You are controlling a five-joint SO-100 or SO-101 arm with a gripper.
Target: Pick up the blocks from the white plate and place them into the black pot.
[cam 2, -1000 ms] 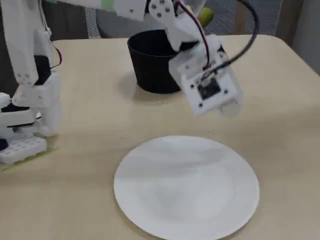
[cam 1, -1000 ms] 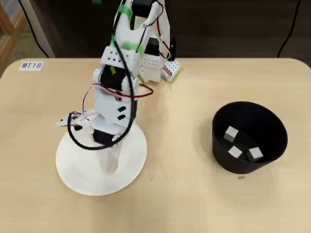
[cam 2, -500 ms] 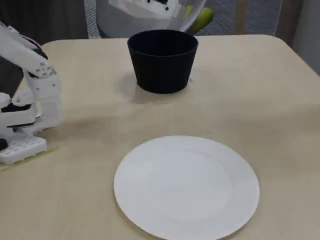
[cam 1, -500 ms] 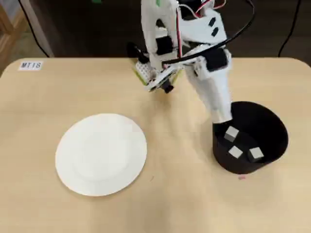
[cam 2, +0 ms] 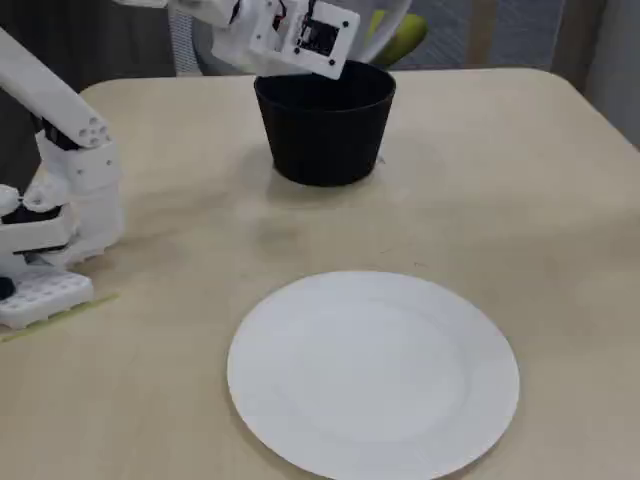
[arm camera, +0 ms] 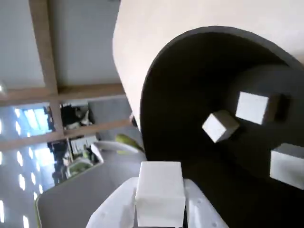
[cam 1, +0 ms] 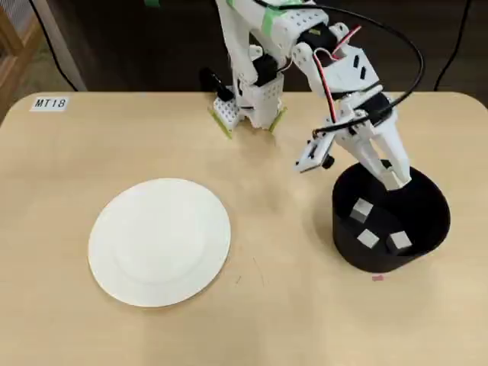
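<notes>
In the overhead view the white plate (cam 1: 158, 241) lies bare on the table's left side, well apart from the black pot (cam 1: 390, 216) on the right, and three blocks (cam 1: 368, 239) rest on the pot's floor. The gripper (cam 1: 396, 181) hangs over the pot's near-arm rim, its tip pointing down into the opening; what it carries is hidden from this angle. The wrist view settles that: the fingers (arm camera: 110, 211) are pinched on a fourth block (arm camera: 160, 191), held just above the pot's mouth, with the other three cubes visible below on the dark bottom. In the fixed view the arm's wrist sits above the pot's far rim, the plate is empty in the foreground, and the held block probably lies behind the wrist housing, though that cannot be made out. The step in hand looks like the last drop-off. The next move calls for spreading the fingers while the block is over the opening, clear of the rim, so it falls inside.
</notes>
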